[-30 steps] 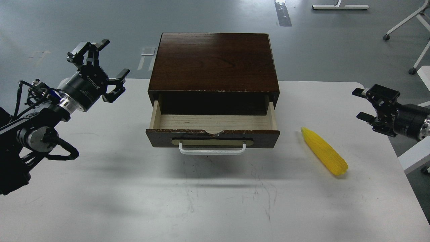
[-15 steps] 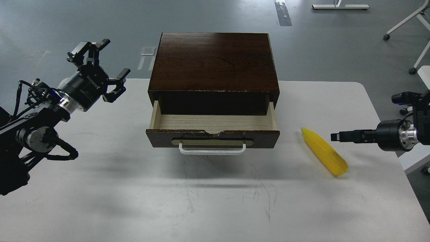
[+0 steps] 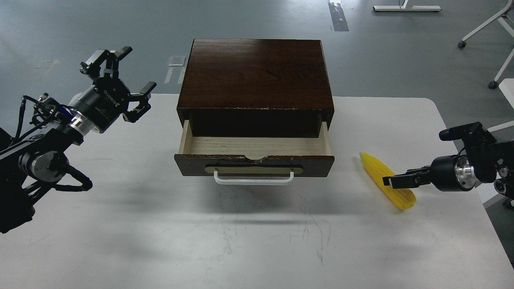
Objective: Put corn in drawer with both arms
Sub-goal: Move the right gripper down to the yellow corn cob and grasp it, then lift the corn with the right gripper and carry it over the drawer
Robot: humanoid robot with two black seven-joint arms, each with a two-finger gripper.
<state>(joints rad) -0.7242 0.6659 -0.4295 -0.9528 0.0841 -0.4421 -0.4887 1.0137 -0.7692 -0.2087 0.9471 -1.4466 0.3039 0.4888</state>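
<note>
The corn lies on the white table, right of the drawer, with its tapered end pointing up-left. The drawer is pulled out of its dark-brown box; its pale wood inside is empty and its white bar handle faces me. My right gripper comes in from the right, seen side-on, with its tips over the corn's thick end. I cannot tell whether it touches or holds the corn. My left gripper is open and empty, raised left of the box.
The table's right edge runs just behind my right arm. Chair and desk legs stand on the grey floor at the back right. Bare table surface lies in front of the drawer.
My right gripper has swung down and leftward, from above the table's right edge to the corn's thick end. The corn, the drawer and the left arm have stayed put.
</note>
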